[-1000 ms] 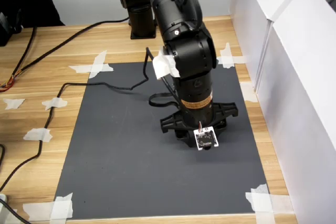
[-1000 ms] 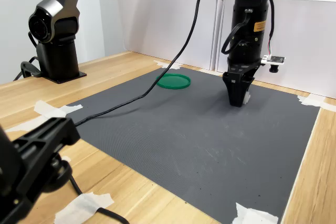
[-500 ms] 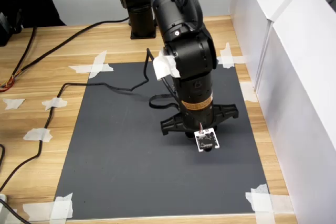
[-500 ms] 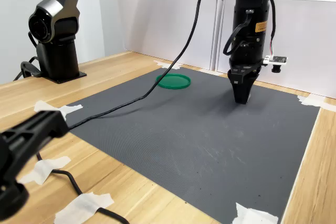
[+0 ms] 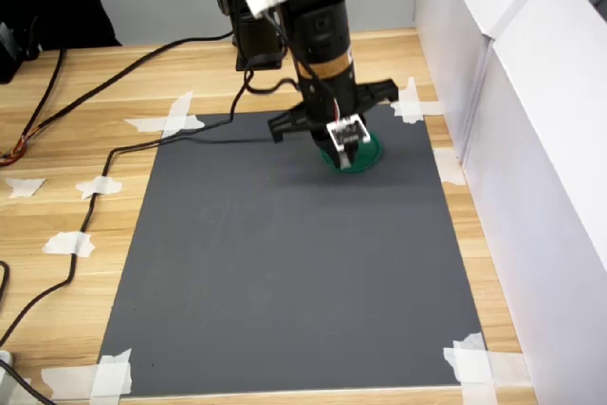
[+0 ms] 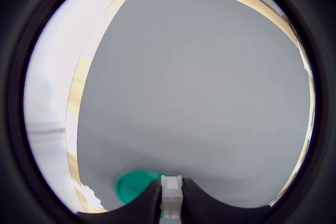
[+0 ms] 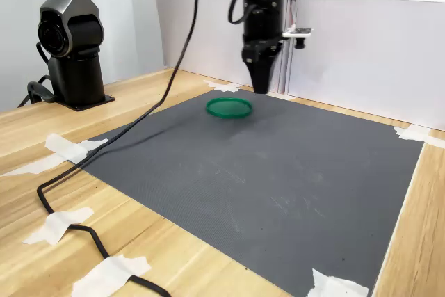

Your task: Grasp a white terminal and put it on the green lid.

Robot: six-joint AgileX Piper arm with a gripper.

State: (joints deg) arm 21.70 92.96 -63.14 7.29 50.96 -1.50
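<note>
White terminal (image 6: pixel 171 192): one, pinched between gripper (image 6: pixel 171 203) jaws.
Green lid (image 7: pixel 229 108): one, far on mat (image 7: pixel 278 165).

bright, even light | soft shadows | wrist view fisheye, dark-vignetted

Work surface and surroundings

Dark grey mat (image 5: pixel 285 263) lying flat on a pale wooden counter (image 5: pixel 76 149), its corners held by white tape scraps (image 5: pixel 469 362); more tape scraps on the bare wood. A black cable (image 7: pixel 83 172) trails across wood and mat. White panels (image 5: pixel 531 139) stand along the first exterior view's right.
</note>
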